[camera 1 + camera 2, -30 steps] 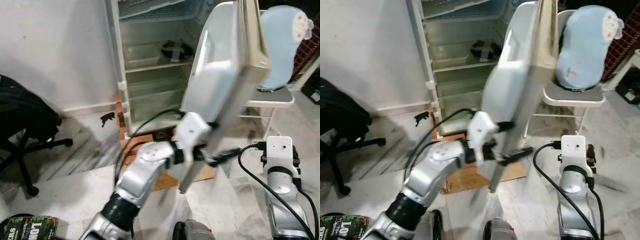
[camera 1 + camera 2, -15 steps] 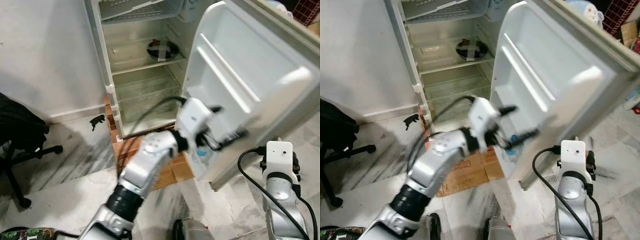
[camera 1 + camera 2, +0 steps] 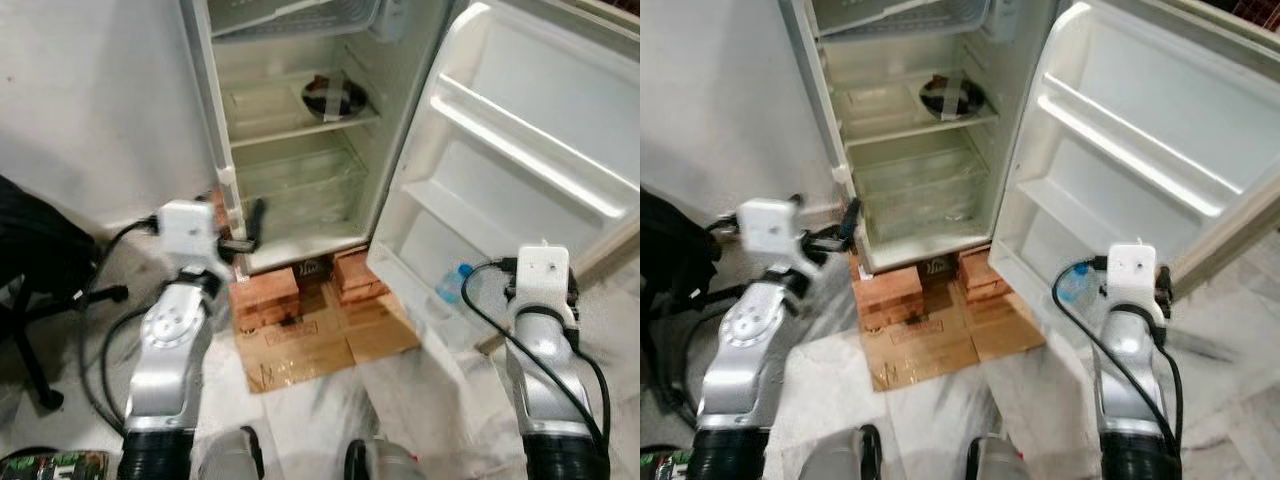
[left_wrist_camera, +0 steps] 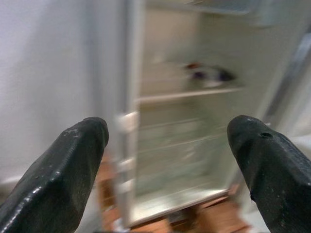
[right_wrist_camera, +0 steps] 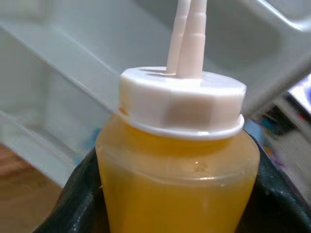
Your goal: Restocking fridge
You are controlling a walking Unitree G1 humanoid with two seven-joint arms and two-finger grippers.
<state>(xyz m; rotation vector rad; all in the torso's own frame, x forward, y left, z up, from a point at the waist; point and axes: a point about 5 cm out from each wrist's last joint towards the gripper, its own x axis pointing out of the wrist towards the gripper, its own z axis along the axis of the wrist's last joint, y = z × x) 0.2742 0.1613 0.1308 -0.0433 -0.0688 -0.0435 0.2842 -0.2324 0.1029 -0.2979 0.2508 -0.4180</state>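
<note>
The right gripper pinches a squeeze bottle of orange-yellow sauce, its black fingers pressed against both sides of the body below the white cap with its thin nozzle. In the head views the right arm stands at the lower right of the frame, just in front of the open fridge door, whose white shelves face the robot. A small water bottle with a blue cap sits in the door's lowest shelf, right of centre.

The left gripper is spread wide and holds nothing, its two fingertips framing the fridge interior. In the left eye view it sits left of centre, near the left edge of the fridge, which fills the upper middle.

A dark bowl taped across rests on the upper shelf. The lower glass shelves look bare. The fridge stands on bricks over flattened cardboard at centre. A black office chair occupies the left edge, on the marble floor.
</note>
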